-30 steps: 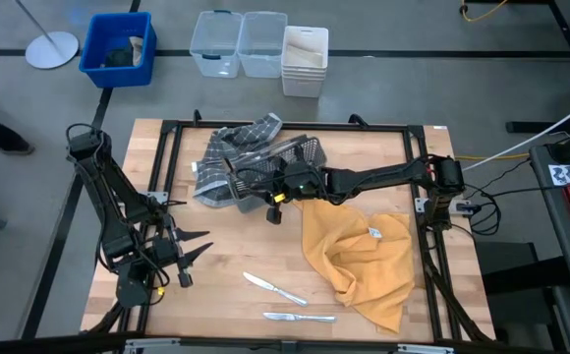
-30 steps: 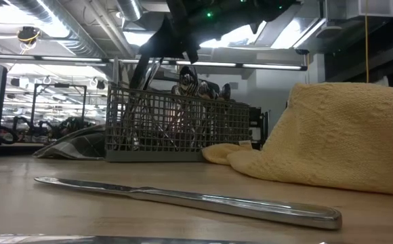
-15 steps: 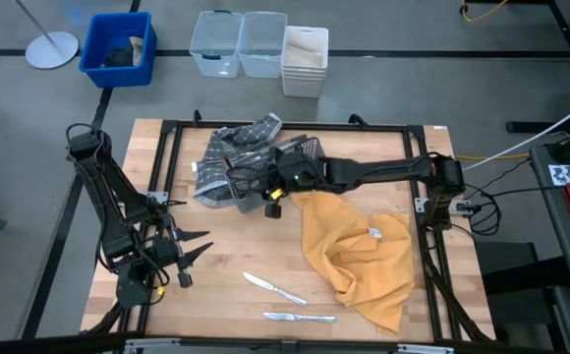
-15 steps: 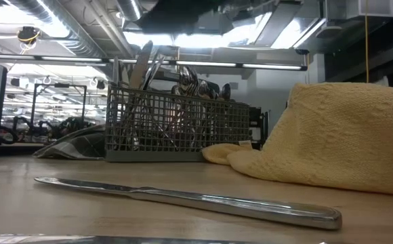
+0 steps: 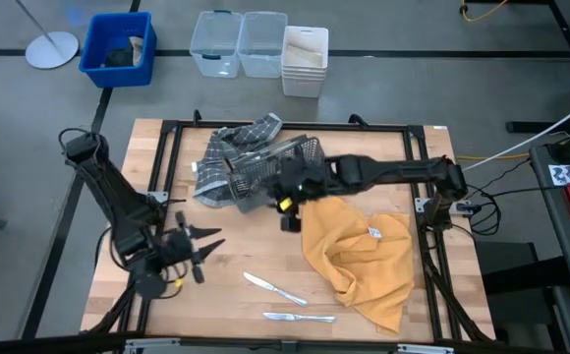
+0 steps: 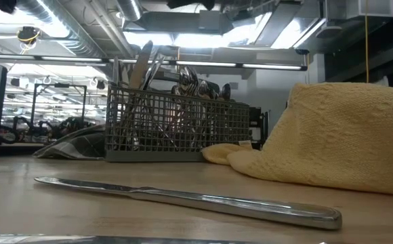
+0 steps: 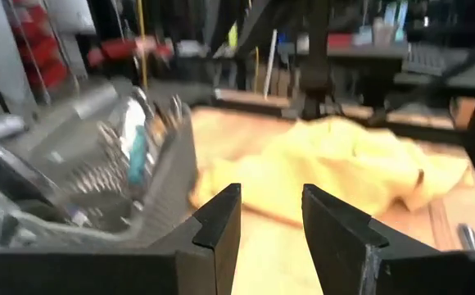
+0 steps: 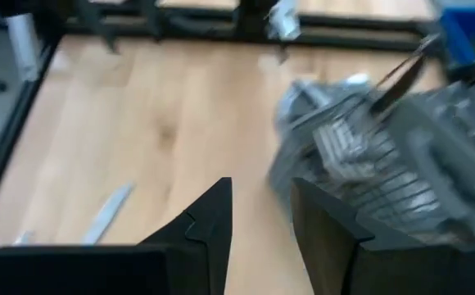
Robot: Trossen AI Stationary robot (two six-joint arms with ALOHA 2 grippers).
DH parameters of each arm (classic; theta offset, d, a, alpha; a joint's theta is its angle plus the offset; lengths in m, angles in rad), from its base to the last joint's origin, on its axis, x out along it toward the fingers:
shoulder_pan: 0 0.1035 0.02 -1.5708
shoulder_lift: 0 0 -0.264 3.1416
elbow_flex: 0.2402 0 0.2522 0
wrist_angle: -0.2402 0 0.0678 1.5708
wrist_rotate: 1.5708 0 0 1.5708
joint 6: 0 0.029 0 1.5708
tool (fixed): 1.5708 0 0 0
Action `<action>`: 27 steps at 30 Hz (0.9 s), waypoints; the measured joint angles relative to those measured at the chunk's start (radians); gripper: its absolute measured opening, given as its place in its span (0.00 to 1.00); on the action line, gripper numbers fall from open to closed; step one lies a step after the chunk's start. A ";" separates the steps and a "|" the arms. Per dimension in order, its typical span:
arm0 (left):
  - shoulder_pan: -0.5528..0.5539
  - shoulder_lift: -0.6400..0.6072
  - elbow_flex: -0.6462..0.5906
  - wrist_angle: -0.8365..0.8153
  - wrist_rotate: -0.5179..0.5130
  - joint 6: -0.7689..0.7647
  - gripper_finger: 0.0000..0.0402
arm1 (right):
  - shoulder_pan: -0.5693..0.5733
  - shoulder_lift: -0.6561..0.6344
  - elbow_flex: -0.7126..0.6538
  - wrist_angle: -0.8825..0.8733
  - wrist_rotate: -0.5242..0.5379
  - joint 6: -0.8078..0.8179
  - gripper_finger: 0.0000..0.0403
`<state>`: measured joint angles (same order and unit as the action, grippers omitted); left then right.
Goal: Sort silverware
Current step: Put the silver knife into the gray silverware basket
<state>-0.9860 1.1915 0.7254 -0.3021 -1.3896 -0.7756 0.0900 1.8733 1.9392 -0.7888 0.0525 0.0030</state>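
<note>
- The grey wire-mesh caddy [image 5: 270,162] sits near the far middle of the wooden table [image 5: 226,295], partly on a grey checked cloth [image 5: 228,147], with most of the silverware [image 6: 183,85] standing in it, handles and blades poking above the rim.
- Two table knives lie loose on the bare wood near the front edge: one knife [image 5: 274,288] angled, the other knife [image 5: 299,318] lying flatter just in front of it, the two apart from each other.
- The right gripper [image 5: 287,202] is just beside the caddy's near side, at the edge of a crumpled yellow towel [image 5: 359,256]; its fingers [image 8: 209,225] are spread with a narrow gap between them and hold nothing.
- The left gripper [image 5: 209,251] is moving over the front left part of the table, well apart from the caddy; its fingers [image 7: 217,221] are parted too and empty.
- Beyond the table's far edge stand a blue bin [image 5: 118,47] and clear plastic tubs [image 5: 238,43] on the floor.
</note>
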 joint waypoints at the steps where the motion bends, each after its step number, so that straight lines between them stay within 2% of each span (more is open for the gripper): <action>1: 0.028 0.006 0.000 0.015 0.054 0.008 0.30 | 0.016 0.000 0.000 -0.022 0.000 0.021 0.31; 8: 0.211 0.072 0.000 0.245 0.470 0.238 0.30 | 0.126 0.001 0.000 -0.171 0.008 0.164 0.31; 14: 0.285 0.176 0.000 0.411 0.768 0.392 0.30 | 0.243 0.006 0.000 -0.249 0.072 0.280 0.31; 17: 0.295 0.235 0.000 0.422 0.851 0.394 0.30 | 0.306 0.010 -0.016 -0.263 0.102 0.306 0.31; 22: 0.286 0.350 0.000 0.418 0.912 0.386 0.30 | 0.406 0.011 -0.128 -0.195 0.139 0.311 0.31; 27: 0.295 0.457 0.000 0.432 0.916 0.471 0.30 | 0.482 0.013 -0.329 0.062 0.139 0.311 0.31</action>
<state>-0.6905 1.6485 0.7254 0.1294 -0.4736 -0.3044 0.5715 1.8862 1.6099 -0.7272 0.1914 0.3138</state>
